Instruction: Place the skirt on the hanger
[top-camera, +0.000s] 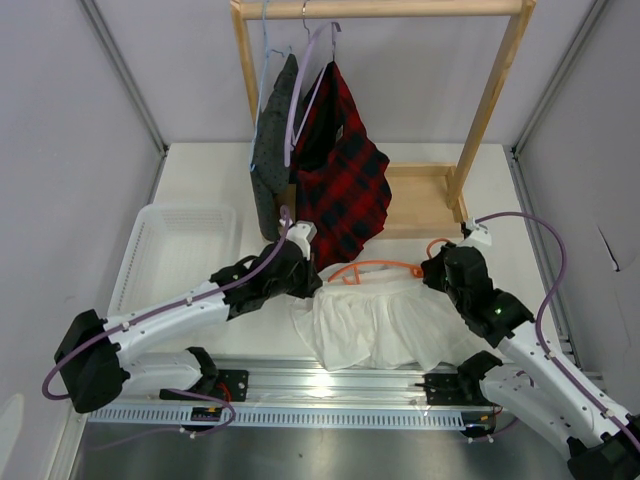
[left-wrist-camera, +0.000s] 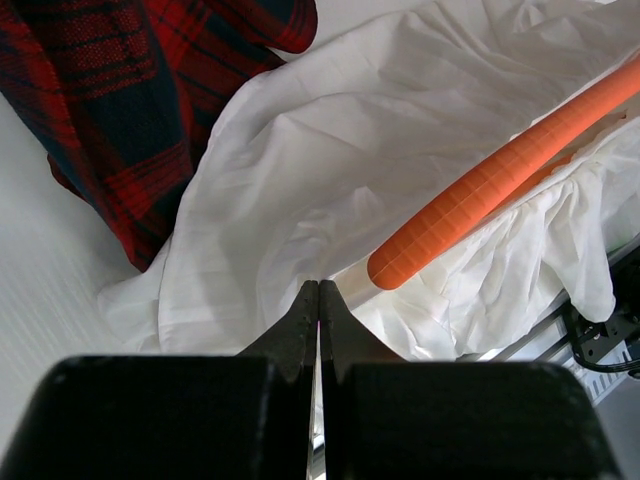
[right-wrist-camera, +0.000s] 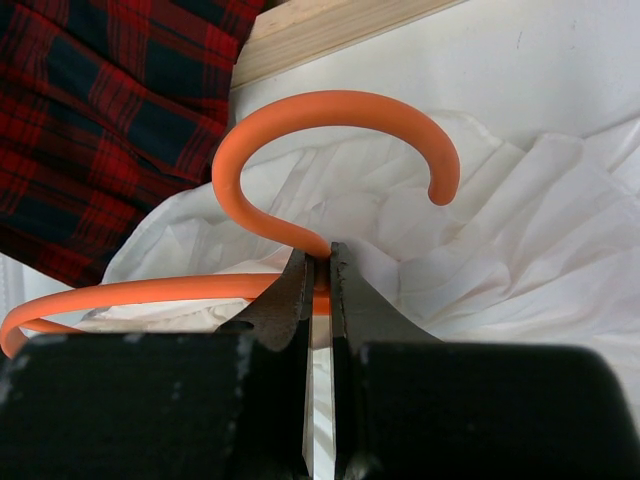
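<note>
Right end effector (right-wrist-camera: 320, 262) clamps hanger (right-wrist-camera: 330, 102) neck | skirt (top-camera: 380, 325) beneath

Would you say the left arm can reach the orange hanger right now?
Probably yes: the hanger lies uncovered on the skirt just ahead of the left end effector, whose jaws are shut.

White crinkly skirt (top-camera: 385, 325) lies crumpled on the table near the front edge. Thin orange hanger (top-camera: 372, 267) lies across its far edge, hook at the right end.
</note>
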